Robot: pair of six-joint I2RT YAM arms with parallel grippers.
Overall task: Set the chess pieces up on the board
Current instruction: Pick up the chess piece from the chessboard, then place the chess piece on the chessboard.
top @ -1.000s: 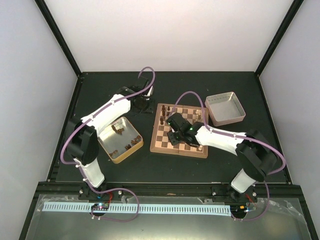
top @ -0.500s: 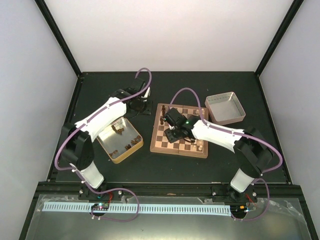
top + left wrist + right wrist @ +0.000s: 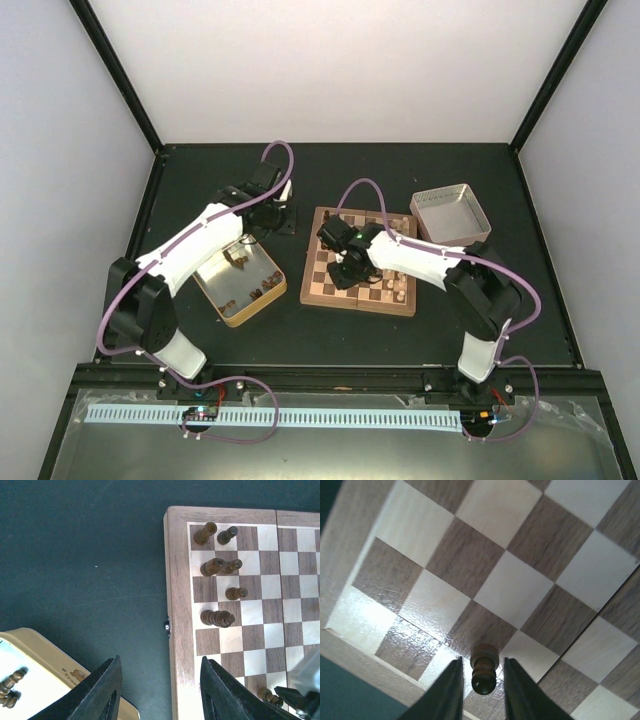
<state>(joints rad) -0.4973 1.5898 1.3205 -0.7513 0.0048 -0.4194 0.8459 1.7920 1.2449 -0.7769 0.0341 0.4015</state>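
We see the board [image 3: 177, 605] lying on the dark table [image 3: 75, 555]. In the overhead view the gold tin [image 3: 55, 666] sits at its 8 o'clock and the silver tin [image 3: 450, 212] at its 2 o'clock. Six dark chess pieces [image 3: 217, 618] stand in the two rows nearest the board's left edge, around 11 o'clock on the board, and a few more lie in the gold tin.

The left gripper [image 3: 160, 659] hovers over the table between the gold tin and the board's left edge, its jaws wide apart and holding nothing.

The right gripper [image 3: 482, 661] is low over the board's 7 o'clock corner, with a pawn [image 3: 483, 672] upright between its fingers. A thin sliver of board shows on either side of the pawn, so we cannot tell whether the jaws clamp it
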